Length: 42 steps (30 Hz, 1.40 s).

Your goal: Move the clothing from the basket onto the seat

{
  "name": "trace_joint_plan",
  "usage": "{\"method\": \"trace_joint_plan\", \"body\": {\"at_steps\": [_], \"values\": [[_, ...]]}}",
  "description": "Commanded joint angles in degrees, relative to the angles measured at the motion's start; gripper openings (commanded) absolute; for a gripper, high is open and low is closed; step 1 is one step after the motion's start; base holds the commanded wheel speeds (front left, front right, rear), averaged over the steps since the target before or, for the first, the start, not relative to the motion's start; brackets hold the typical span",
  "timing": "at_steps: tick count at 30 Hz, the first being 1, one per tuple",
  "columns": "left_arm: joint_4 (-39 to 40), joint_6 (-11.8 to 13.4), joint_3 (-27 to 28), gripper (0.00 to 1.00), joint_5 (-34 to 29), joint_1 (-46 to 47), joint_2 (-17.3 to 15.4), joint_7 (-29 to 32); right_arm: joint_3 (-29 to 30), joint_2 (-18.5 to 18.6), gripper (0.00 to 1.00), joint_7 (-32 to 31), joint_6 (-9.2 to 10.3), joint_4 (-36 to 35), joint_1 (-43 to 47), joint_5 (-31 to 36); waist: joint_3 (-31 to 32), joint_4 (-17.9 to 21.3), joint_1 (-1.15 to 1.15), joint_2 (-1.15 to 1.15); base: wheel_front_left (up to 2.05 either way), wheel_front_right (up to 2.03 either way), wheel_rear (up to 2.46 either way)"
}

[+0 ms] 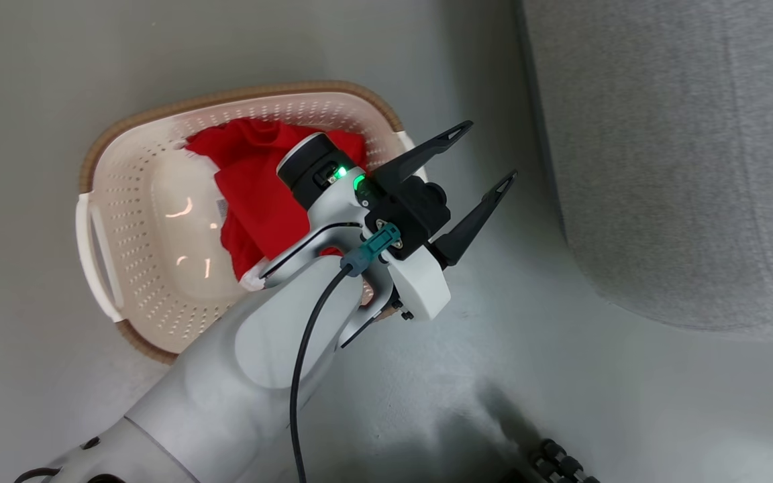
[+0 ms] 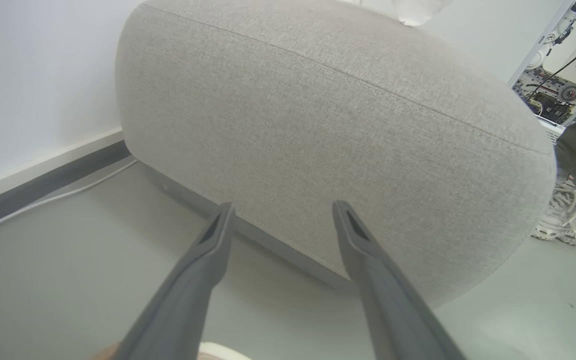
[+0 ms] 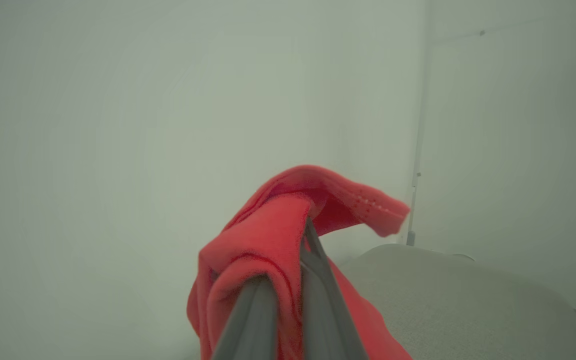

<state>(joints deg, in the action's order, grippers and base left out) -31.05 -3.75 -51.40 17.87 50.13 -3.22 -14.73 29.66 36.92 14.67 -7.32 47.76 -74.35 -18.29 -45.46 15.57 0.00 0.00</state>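
Observation:
The cream basket (image 1: pixel 125 221) with a brown rim sits on the floor at the left of the head view, and red clothing (image 1: pixel 259 194) lies in it. My left gripper (image 1: pixel 490 153) hovers open and empty just right of the basket, fingers pointing toward the grey seat (image 1: pixel 682 161). In the left wrist view the left gripper (image 2: pixel 283 212) faces the seat's rounded side (image 2: pixel 328 130) with nothing between its fingers. In the right wrist view my right gripper (image 3: pixel 304 230) is shut on a red garment (image 3: pixel 268 240), which drapes over its fingers, held up above the seat (image 3: pixel 458 295).
A person's white shoe (image 2: pixel 565 217) and trouser leg stand on the floor beside the seat's far end. A white cable (image 2: pixel 48 200) runs along the wall's dark skirting. Part of my wheeled base (image 1: pixel 561 463) shows at the head view's bottom edge.

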Motion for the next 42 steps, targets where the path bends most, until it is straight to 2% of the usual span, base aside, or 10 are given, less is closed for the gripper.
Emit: {"method": "trace_joint_plan", "body": {"at_steps": [1, 7, 12, 17, 18, 19, 20, 27, 34, 42], "values": [[1.64, 0.76, 0.56, 1.00, 0.65, 0.49, 0.35, -0.27, 0.44, 2.48, 0.00, 0.33, -0.17, -0.60, -0.63, -0.87, -1.15, -1.76, 0.00, 0.00, 0.00, 0.00, 0.00], [2.29, 1.70, 0.58, 1.00, 1.52, 0.10, 0.35, -0.27, -5.49, -0.92, 0.00, 0.33, -0.17, 3.10, 0.45, -4.70, -1.78, -3.42, 0.00, 0.00, 0.00, 0.00, 0.00], [2.31, 1.72, 0.71, 1.00, 2.09, -1.04, 0.35, -0.27, -10.52, -3.54, 0.00, 0.33, -0.17, 5.78, 6.91, -9.89, -0.56, -3.85, 0.00, 0.00, 0.00, 0.00, 0.00], [2.39, 1.64, 0.81, 1.00, 2.66, -2.45, 0.35, -0.27, -12.08, -4.12, 0.00, 0.33, -0.17, 8.47, 12.52, -13.07, 0.98, -4.19, 0.00, 0.00, 0.00, 0.00, 0.00], [2.36, 1.64, 0.85, 1.00, 2.83, -2.83, 0.35, -0.27, -12.29, -4.32, 0.22, 0.33, -0.17, 9.19, 13.74, -13.73, 1.41, -4.25, 0.00, 0.00, 0.00, 0.00, 0.00], [2.38, 1.66, 0.95, 1.00, 3.04, -3.22, 0.35, -0.27, -12.42, -4.54, 0.55, 0.33, -0.17, 9.85, 14.85, -14.44, 1.88, -4.35, 0.00, 0.00, 0.00, 0.00, 0.00], [2.41, 1.69, 1.10, 1.00, 3.27, -3.61, 0.35, -0.27, -12.57, -4.79, 1.00, 0.33, -0.17, 10.05, 15.90, -15.08, 2.38, -4.44, 0.00, 0.00, 0.00, 0.00, 0.00], [2.39, 1.92, 3.28, 1.00, 3.78, -6.48, 0.35, -0.27, -14.84, -7.43, 1.00, 0.33, -0.17, 7.69, 23.86, -18.12, 6.41, -4.42, 0.00, 0.00, 0.00, 0.00, 0.00], [3.20, 1.77, 6.20, 1.00, 4.16, -10.32, 0.35, -0.27, -20.60, -9.64, 1.00, 0.33, -0.17, 4.42, 31.39, -19.29, 11.82, -4.96, 0.00, 0.00, 0.00, 0.00, 0.00], [4.58, 1.86, 9.38, 1.00, 5.11, -15.38, 0.35, -0.27, -28.57, -11.96, 1.00, 0.33, -0.17, -3.36, 35.74, -17.96, 18.83, -7.32, 0.00, 0.00, 0.00, 0.00, 0.00]]}}
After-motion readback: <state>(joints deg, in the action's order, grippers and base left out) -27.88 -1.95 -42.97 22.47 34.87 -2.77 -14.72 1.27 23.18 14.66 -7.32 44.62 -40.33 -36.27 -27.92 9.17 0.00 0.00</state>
